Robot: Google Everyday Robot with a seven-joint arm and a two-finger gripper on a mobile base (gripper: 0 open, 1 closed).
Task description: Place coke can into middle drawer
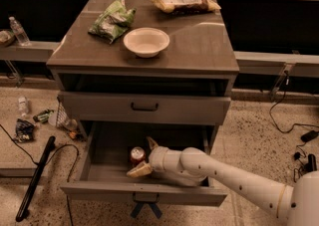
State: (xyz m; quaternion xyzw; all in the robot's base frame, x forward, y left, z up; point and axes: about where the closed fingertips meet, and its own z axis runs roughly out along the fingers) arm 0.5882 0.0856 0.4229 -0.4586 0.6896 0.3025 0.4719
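Observation:
The coke can (pixel 137 155), red with a silver top, stands upright on the floor of the pulled-out middle drawer (pixel 99 170), left of centre. My gripper (pixel 145 157) reaches into the drawer from the right on the white arm. Its fingers are spread, one behind the can and one fingertip (pixel 139 170) in front of it. The can stands between the tips with a gap on each side. The drawer front above, with the black bar handle (pixel 144 106), is closed.
On the cabinet top stand a white bowl (pixel 146 41), a green chip bag (pixel 112 20) and a brown snack bag (pixel 182 0). Bottles, wrappers and a black cable lie on the floor at the left. Cables lie at the right.

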